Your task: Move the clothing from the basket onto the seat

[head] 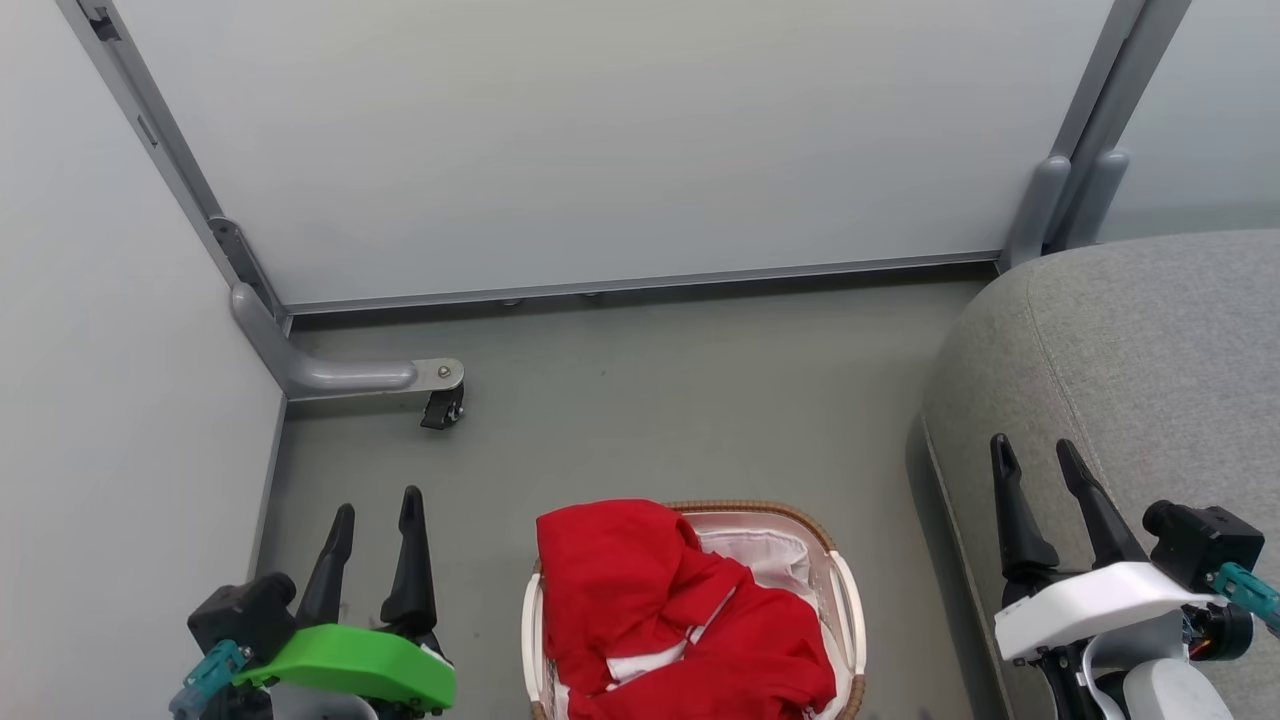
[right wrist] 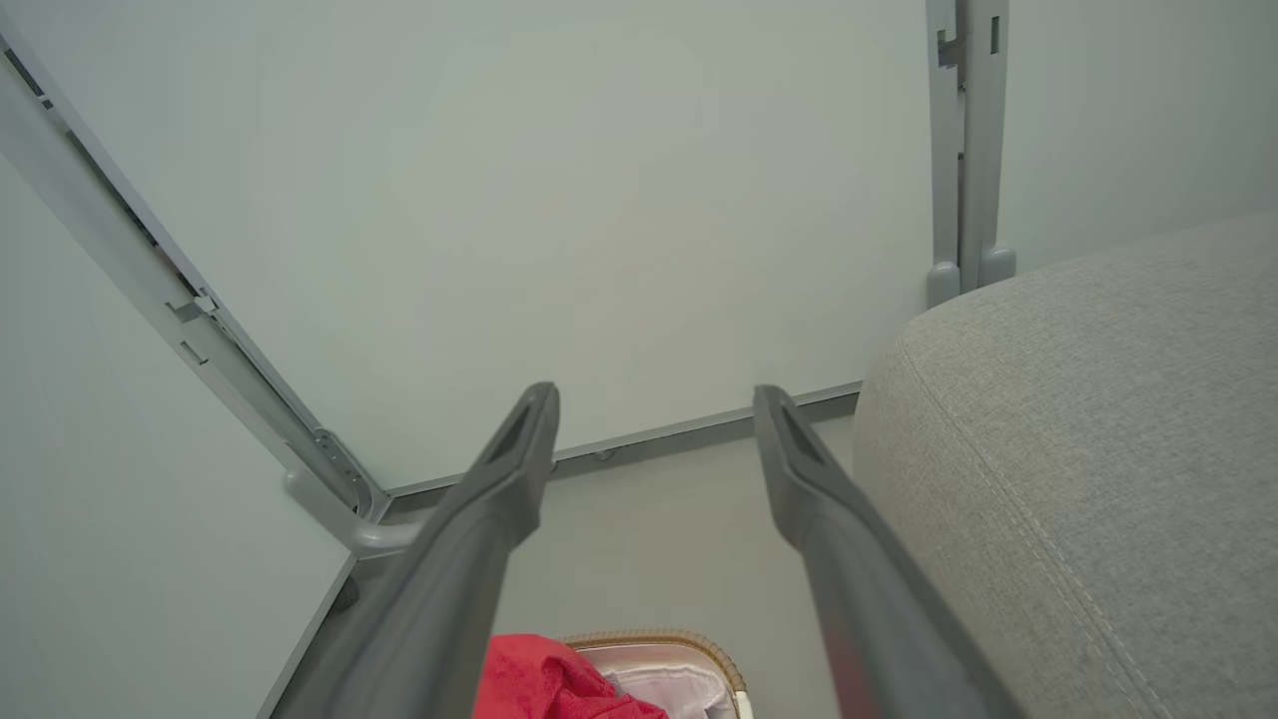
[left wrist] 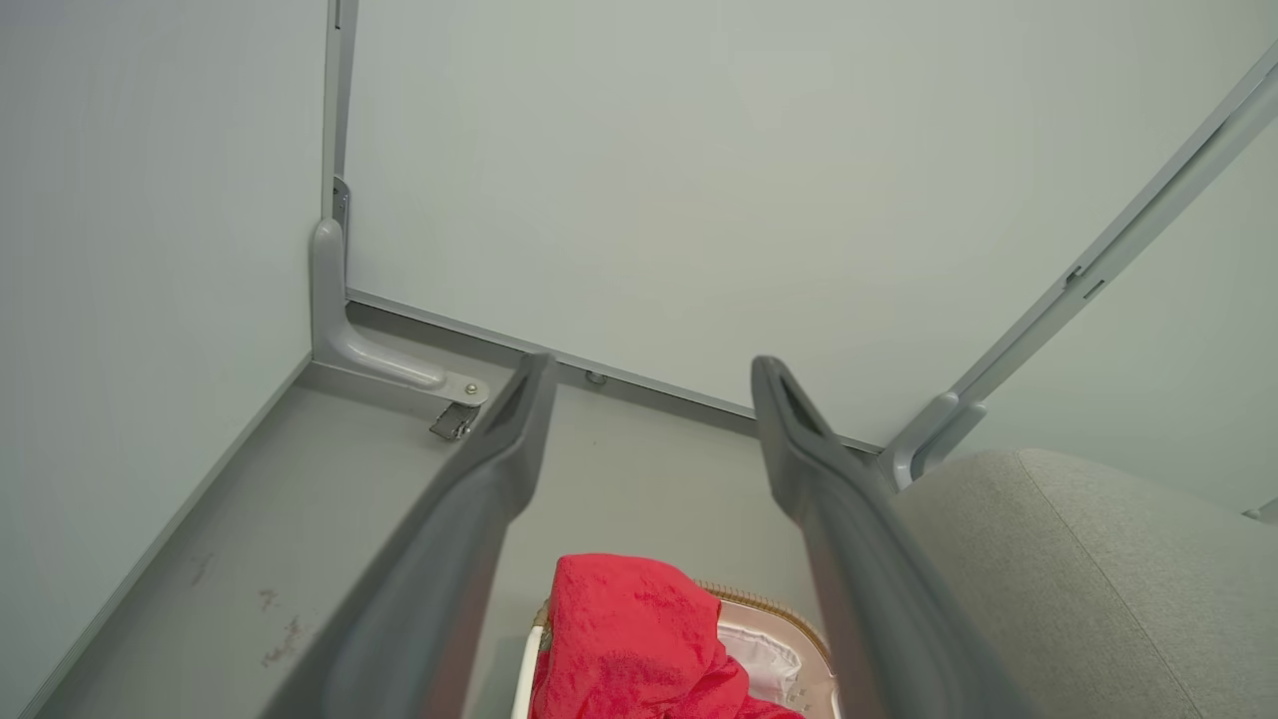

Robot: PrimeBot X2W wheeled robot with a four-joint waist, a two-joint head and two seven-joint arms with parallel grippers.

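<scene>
Bright red clothing [head: 650,610] with white striped trim is piled in the white basket [head: 848,600], spilling over its brown woven rim at the far left; the white liner [head: 765,555] shows behind it. The basket stands on the floor at the bottom centre of the head view. The grey sofa seat [head: 1130,340] rises to its right. My left gripper [head: 375,515] is open and empty, left of the basket. My right gripper [head: 1035,455] is open and empty over the seat's front edge. The wrist views also show the clothing [left wrist: 629,639] [right wrist: 534,679] and seat [left wrist: 1078,579] [right wrist: 1088,439].
Pale partition walls close off the back and left. A grey bracket foot with a black caster [head: 442,405] stands on the floor at the left corner. Grey upright posts [head: 1075,190] stand behind the sofa. Grey floor [head: 680,400] lies beyond the basket.
</scene>
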